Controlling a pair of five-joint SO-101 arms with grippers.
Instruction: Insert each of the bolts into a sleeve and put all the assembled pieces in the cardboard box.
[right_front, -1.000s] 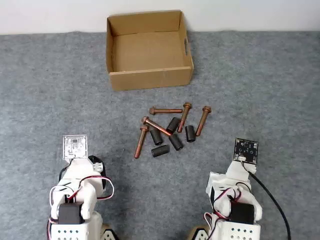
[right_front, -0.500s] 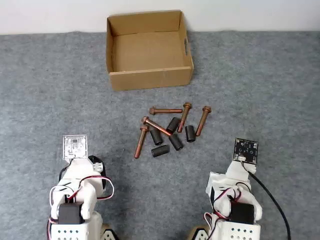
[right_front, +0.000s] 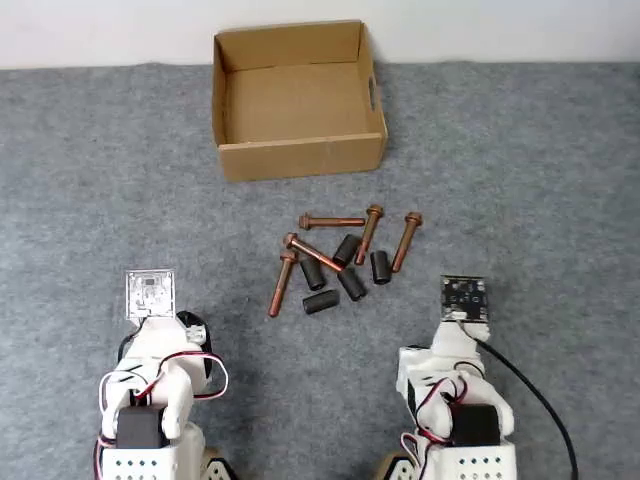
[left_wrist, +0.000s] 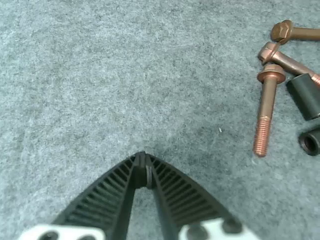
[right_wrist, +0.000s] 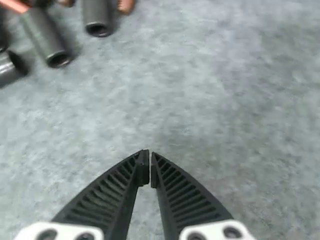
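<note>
Near, left gripper (left_wrist: 145, 162) still and right gripper (right_wrist: 150, 161) moving left, both pinched closed, empty (poised for a first pick), facing loose bolts (right_front: 283, 284) and sleeves (right_front: 320, 301) before cardboard box (right_front: 300, 158).

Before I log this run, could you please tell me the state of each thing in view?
Cardboard box: open, empty.
Bolts: five, loose on the carpet, none sleeved.
Sleeves: five, lying loose, empty.
Left gripper: fingers shut, empty.
Right gripper: fingers shut, empty.
</note>
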